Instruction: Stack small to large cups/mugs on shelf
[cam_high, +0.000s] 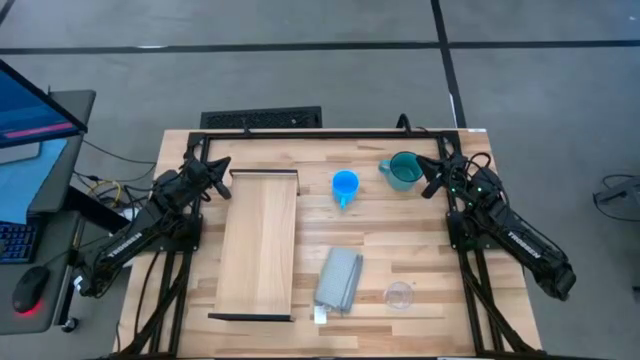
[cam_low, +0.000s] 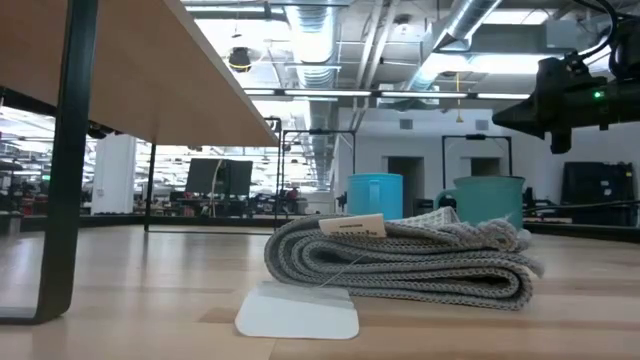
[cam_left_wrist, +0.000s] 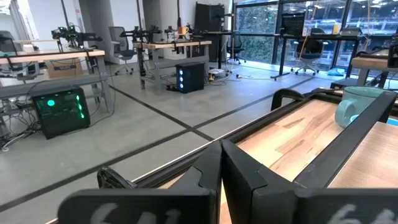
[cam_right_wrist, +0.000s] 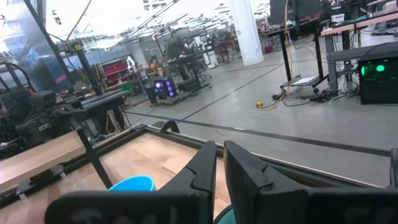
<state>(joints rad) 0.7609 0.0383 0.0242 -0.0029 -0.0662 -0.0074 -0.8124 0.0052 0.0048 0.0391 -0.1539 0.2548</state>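
Hovering beside the long pale wooden shelf (cam_high: 259, 245), our left fingers (cam_high: 222, 163) are shut on nothing; our right fingers (cam_high: 428, 186), narrowly parted and empty, hover just beside the larger teal handled mug (cam_high: 403, 170), well apart from that shelf.

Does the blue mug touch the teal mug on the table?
Apart. The high view shows bare tabletop between the blue mug and the teal mug; they stand side by side near the far edge, and neither handle reaches the other mug.
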